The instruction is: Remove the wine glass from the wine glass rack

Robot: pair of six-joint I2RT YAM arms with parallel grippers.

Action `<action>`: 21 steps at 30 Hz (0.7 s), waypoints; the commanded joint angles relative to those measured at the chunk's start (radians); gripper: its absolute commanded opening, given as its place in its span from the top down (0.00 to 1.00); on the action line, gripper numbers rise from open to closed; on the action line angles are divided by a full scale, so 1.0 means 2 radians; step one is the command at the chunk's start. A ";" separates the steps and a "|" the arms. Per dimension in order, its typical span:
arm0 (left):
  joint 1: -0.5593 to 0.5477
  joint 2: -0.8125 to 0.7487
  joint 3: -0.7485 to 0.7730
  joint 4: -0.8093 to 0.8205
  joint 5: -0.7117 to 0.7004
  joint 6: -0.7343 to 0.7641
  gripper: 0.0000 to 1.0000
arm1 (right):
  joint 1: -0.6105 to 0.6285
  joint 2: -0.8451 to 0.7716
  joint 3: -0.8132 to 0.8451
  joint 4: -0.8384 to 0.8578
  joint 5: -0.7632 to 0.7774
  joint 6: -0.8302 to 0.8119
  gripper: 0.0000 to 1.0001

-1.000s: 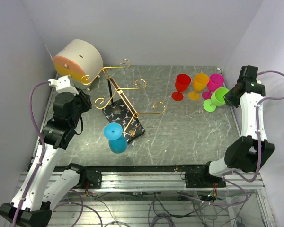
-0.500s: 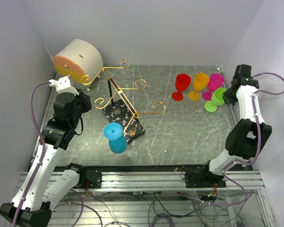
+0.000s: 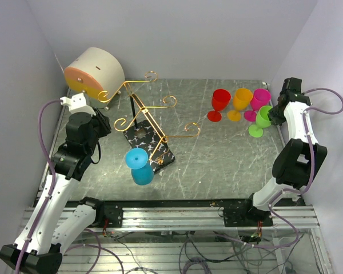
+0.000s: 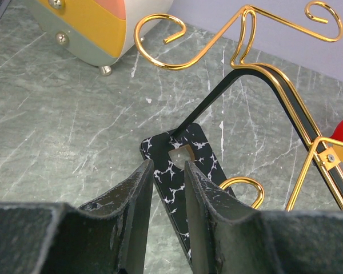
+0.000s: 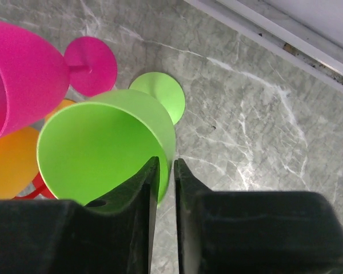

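1. Grey marbled table (image 3: 228, 154): left gripper (image 4: 167, 168) stays half-open and empty beside the wine glass rack (image 4: 203, 151) and its black base.
2. Blue wine glass (image 3: 142, 174) hangs inverted from the rack's near gold arm.
3. Right gripper (image 5: 166, 168) has loosened astride the rim of the green glass (image 5: 103, 142), perhaps still touching it.

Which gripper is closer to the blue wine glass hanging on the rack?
Left. The left gripper hovers by the wine glass rack, a short way from the blue wine glass. The right gripper is across the table at the green wine glass.
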 commanded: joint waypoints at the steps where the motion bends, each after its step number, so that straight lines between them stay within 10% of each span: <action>1: -0.001 -0.004 -0.002 0.008 -0.011 0.003 0.61 | -0.003 0.007 0.015 0.011 0.005 0.008 0.72; 13: -0.001 -0.003 -0.004 0.009 -0.013 0.002 0.61 | 0.029 -0.135 0.026 0.050 -0.027 -0.033 0.05; 15: -0.001 -0.003 -0.006 0.009 -0.014 0.002 0.61 | 0.053 -0.178 0.004 0.091 -0.073 -0.049 0.05; 21: 0.000 -0.003 -0.008 0.010 -0.014 0.001 0.61 | 0.170 -0.258 -0.082 0.224 -0.341 -0.020 0.52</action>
